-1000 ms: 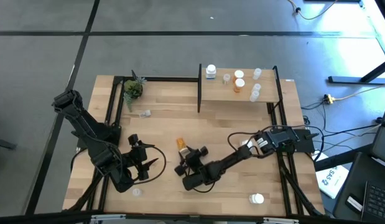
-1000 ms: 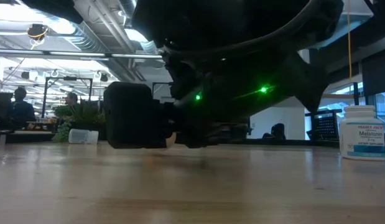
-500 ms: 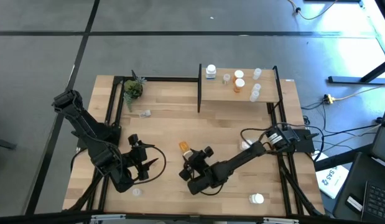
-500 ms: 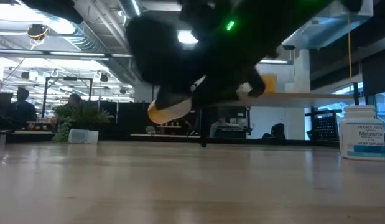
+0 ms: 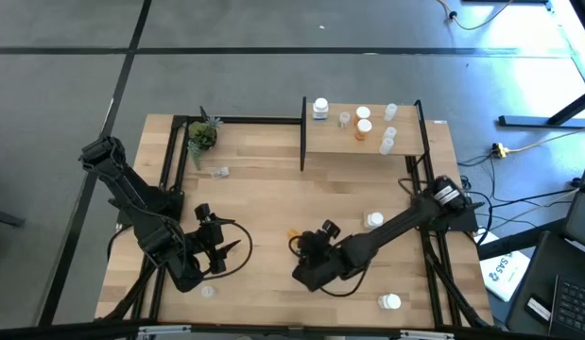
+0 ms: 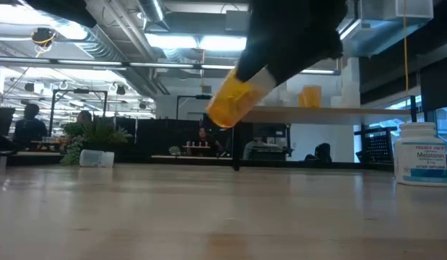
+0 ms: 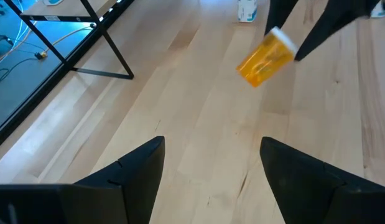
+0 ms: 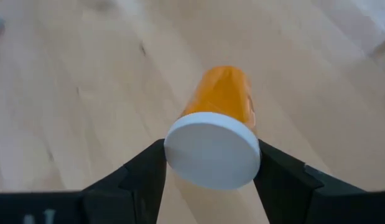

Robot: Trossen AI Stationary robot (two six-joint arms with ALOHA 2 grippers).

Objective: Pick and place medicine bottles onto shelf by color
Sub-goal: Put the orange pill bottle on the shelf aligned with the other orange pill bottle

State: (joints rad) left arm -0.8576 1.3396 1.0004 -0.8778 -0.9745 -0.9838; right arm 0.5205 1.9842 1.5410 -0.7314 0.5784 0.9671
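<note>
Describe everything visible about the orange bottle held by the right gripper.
The orange bottle is a small translucent plastic cylinder with a flat white cap. The right gripper clamps it at the cap end, one finger on each side. It hangs tilted, body pointing down and away, lifted clear of the wooden tabletop near the table's middle. Nothing else touches it.

From overhead I get even, soft light on the worktop (image 5: 273, 189) — faint shadows only. At table height, bright ceiling strips (image 6: 187, 42) backlight the dark arm into silhouette. My right wrist picture is soft — the orange bottle (image 8: 220, 127) blurred.
</note>
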